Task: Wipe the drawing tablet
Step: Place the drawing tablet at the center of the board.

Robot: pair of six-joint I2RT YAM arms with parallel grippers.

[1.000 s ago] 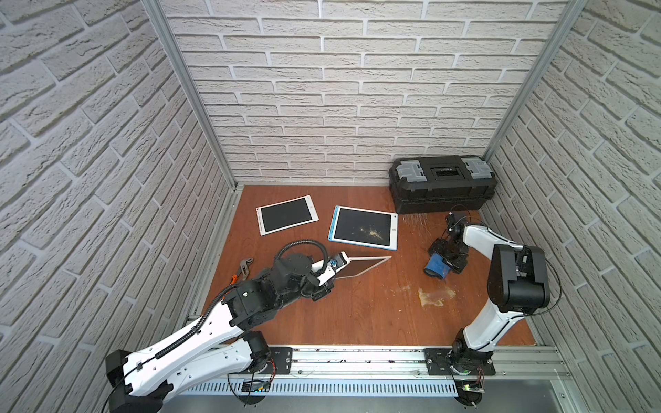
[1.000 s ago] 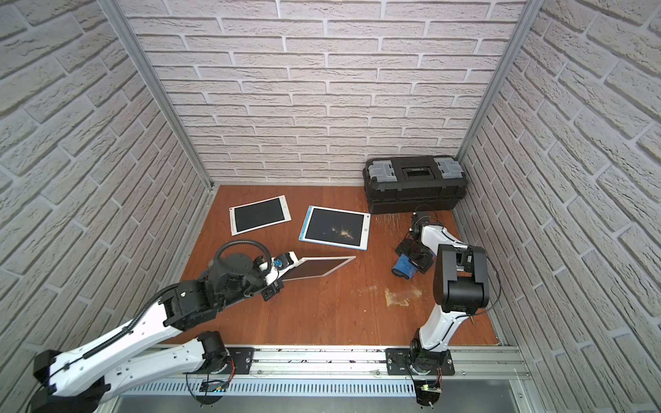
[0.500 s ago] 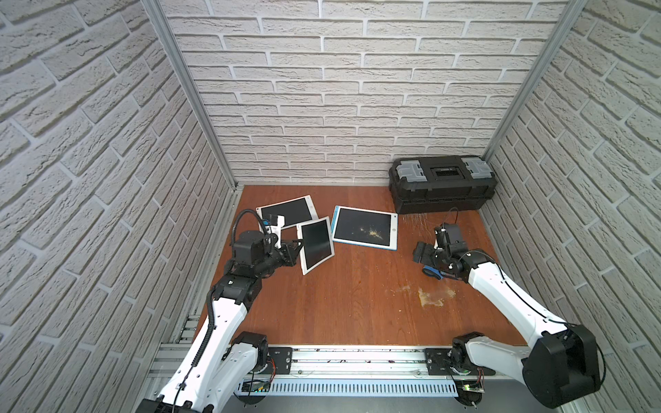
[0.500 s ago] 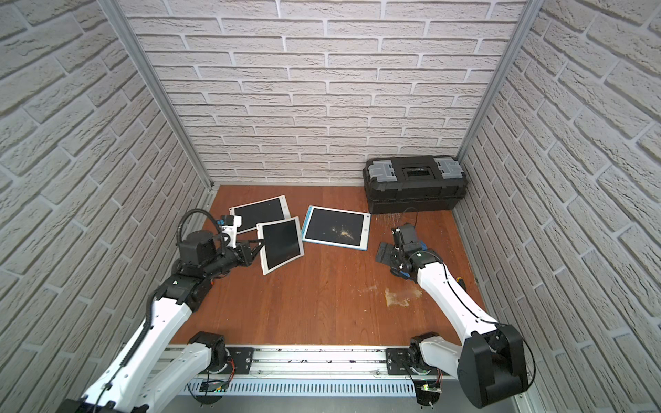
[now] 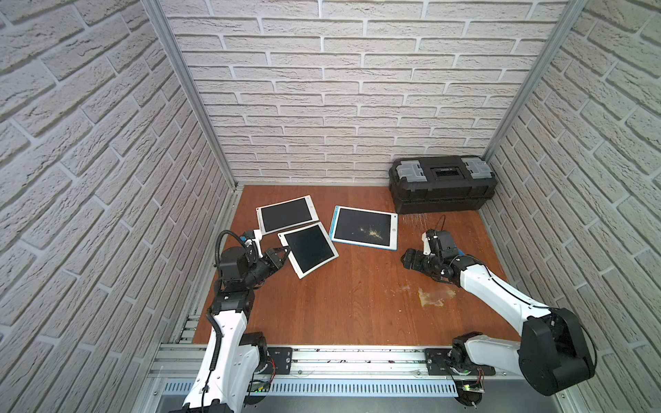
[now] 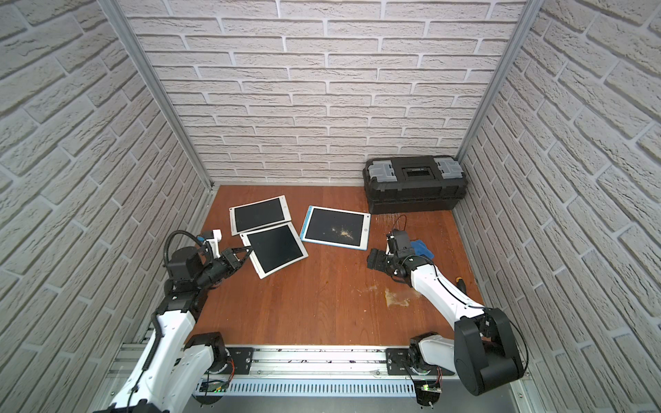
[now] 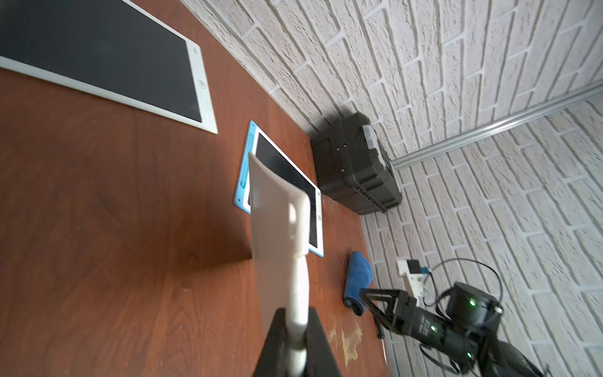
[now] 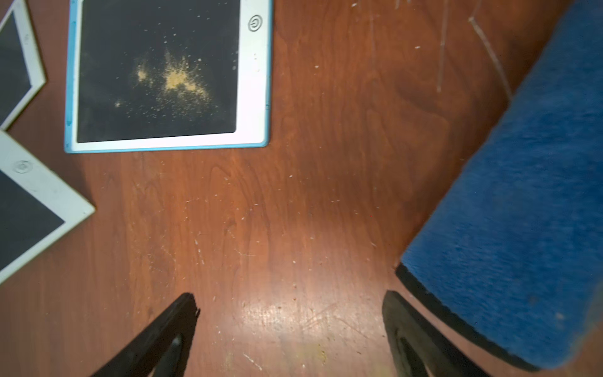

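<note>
Left end effector (image 5: 282, 252) clamps white tablet (image 5: 310, 249) (centre-left of frame); right end effector (image 8: 290, 303) spread wide beside blue cloth (image 8: 522, 212).

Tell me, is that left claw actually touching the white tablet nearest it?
Touching. In the left wrist view the left gripper has its jaws shut on the edge of the white tablet, with no gap on either side.

The wooden table (image 5: 339, 307) bears a white tablet (image 5: 286, 214), blue-rimmed tablet (image 5: 363, 229), blue cloth (image 6: 422, 248) and toolbox (image 5: 441, 184).
</note>
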